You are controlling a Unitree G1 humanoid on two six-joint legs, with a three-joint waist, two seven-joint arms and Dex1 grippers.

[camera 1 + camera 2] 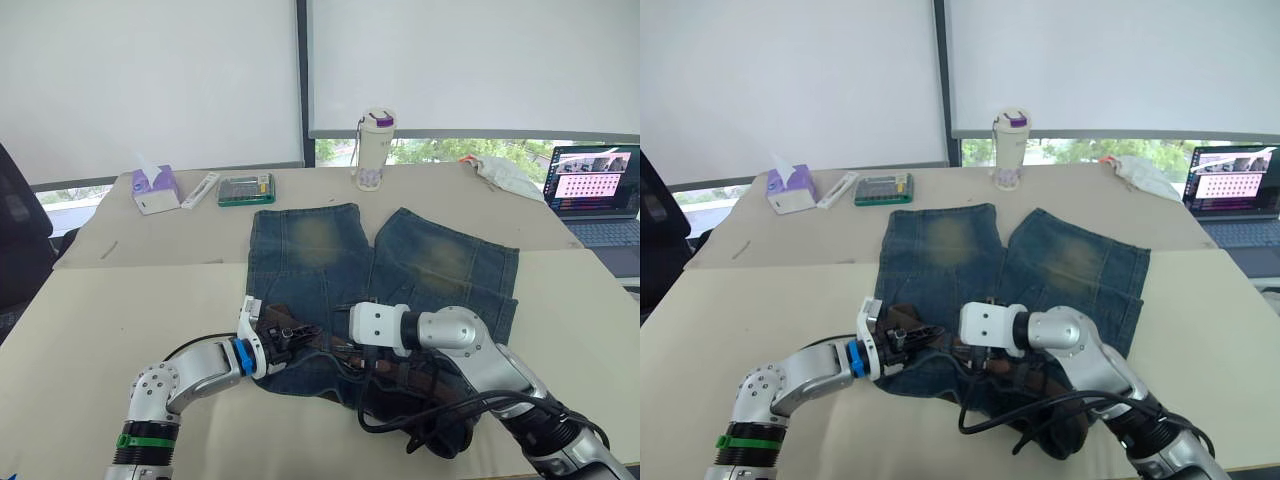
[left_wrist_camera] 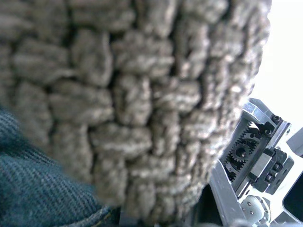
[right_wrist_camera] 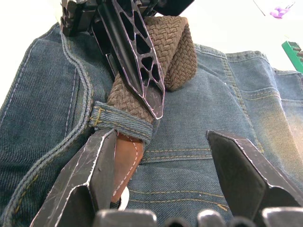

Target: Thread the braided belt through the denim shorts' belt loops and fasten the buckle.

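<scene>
Two grippers meet at the near-left waistband of the shorts (image 1: 380, 270), which lie flat on the table (image 1: 120, 300) with legs pointing away. The left gripper (image 3: 142, 71) is clamped on the belt (image 3: 175, 52), whose brown leather tip passes under a belt loop (image 3: 122, 123). The right gripper (image 3: 158, 156) stands partly open just beside that loop, holding nothing.
</scene>
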